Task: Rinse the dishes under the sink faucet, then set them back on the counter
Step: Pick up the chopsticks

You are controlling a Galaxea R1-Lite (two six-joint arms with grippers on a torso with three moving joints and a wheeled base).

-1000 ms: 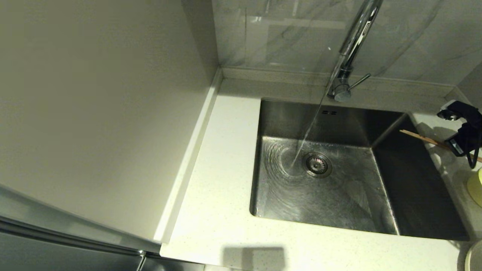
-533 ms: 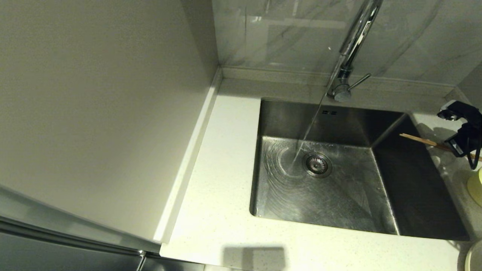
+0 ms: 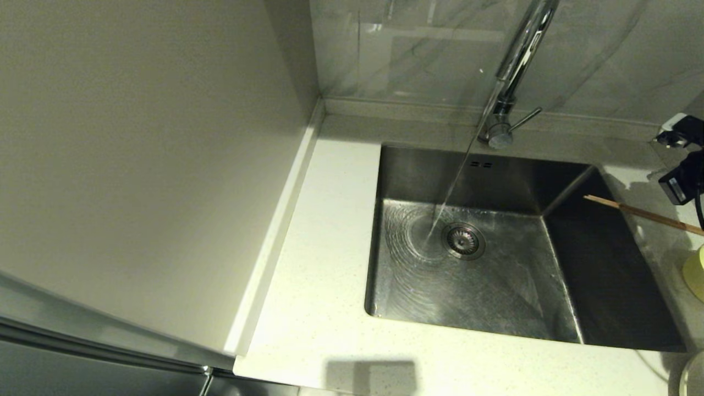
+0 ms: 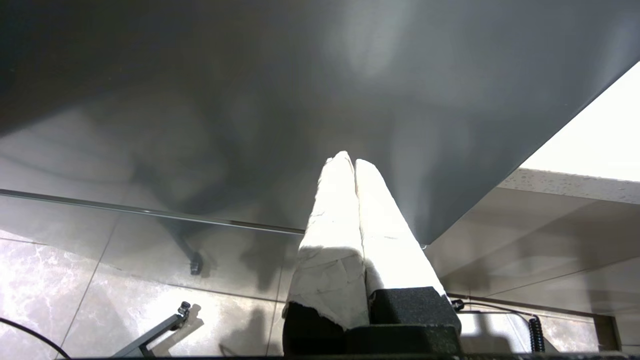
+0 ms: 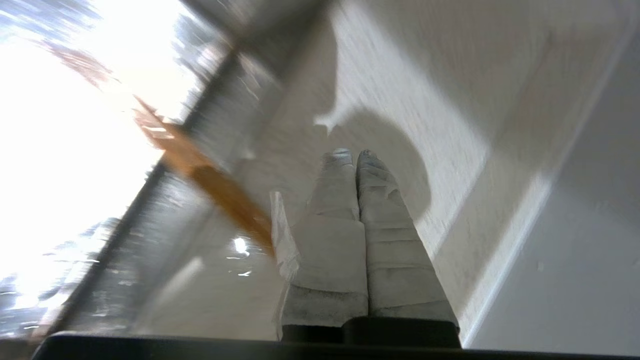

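The two wooden chopsticks [image 3: 643,214] lie on the counter [image 3: 319,275] to the right of the sink [image 3: 605,286], their tips overhanging the basin. My right gripper [image 5: 352,154] hovers above the counter beside a chopstick [image 5: 220,195], shut and holding nothing. The right arm [image 3: 679,184] shows at the far right edge. Water runs from the sink faucet [image 3: 517,60] and lands beside the drain strainer [image 3: 465,240]. The yellow-green bowl [image 3: 696,272] and the plate's rim [image 3: 694,379] peek in at the right edge. My left gripper [image 4: 349,161] is shut and parked above counter level.
A tall pale cabinet side [image 3: 154,165] rises along the left of the counter. The grey marbled wall [image 3: 418,49] stands behind the faucet, above the low raised back edge [image 3: 396,110]. The faucet lever [image 3: 525,119] sticks out to the right.
My right arm has lifted up and back off the chopsticks, toward the wall. The chopsticks stay lying on the counter edge. Water keeps running.
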